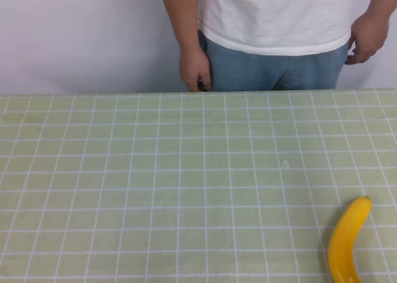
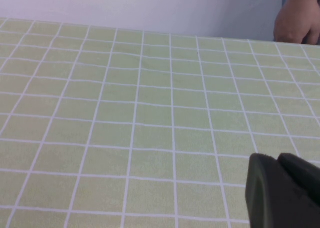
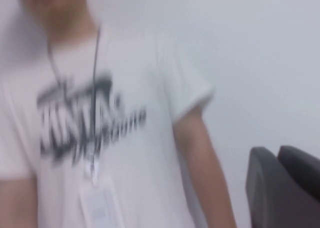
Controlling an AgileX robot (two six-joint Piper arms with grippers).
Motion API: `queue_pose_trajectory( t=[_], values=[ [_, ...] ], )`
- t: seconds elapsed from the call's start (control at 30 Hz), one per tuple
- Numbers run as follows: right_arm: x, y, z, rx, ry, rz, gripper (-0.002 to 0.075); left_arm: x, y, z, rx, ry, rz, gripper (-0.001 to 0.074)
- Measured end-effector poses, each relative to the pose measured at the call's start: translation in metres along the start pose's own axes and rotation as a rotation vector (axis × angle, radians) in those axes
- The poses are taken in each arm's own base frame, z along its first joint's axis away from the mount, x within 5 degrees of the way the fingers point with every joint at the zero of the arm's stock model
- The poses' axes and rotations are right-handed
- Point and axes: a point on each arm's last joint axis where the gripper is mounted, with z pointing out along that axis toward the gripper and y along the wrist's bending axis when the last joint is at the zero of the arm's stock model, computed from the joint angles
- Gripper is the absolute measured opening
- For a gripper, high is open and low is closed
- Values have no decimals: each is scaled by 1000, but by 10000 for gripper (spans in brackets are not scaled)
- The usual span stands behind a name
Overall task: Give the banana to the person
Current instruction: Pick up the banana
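Lying on the desk (image 1: 124, 171) at its near right corner, the banana (image 1: 347, 242) is untouched; the pickup step has not begun. The person (image 1: 279, 28) stands behind the far edge, arms down. Neither tool appears in the high view. The left tool (image 2: 285, 193) hangs over the desk, near nothing; the right tool (image 3: 282, 188) is raised, facing the person. Whether either is released or clenched cannot be told. Next move, by judgement: lower the right tool to the banana and grasp mid-body.
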Motion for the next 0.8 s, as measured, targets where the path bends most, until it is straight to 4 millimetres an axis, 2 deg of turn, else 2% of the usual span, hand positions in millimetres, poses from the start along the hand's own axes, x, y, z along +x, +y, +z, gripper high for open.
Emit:
queue_pose_trajectory(
  t=[0.2,0.3,0.37,0.53,0.63,0.73,0.8],
  values=[
    [-38,21,25,-61,134,-29,-7,0,0,0,0,0,0,1],
    [-48,31,42,-87,289,-58,-7,0,0,0,0,0,0,1],
    [-46,36,55,-94,430,-59,-7,0,0,0,0,0,0,1],
    [-22,47,88,-88,847,-14,-7,0,0,0,0,0,0,1],
    [3,48,107,-71,1066,-17,-7,0,0,0,0,0,0,1],
    [23,45,121,-90,1166,-96,-7,0,0,0,0,0,0,1],
    [38,47,125,-34,1230,52,-7,0,0,0,0,0,0,1]
  ],
)
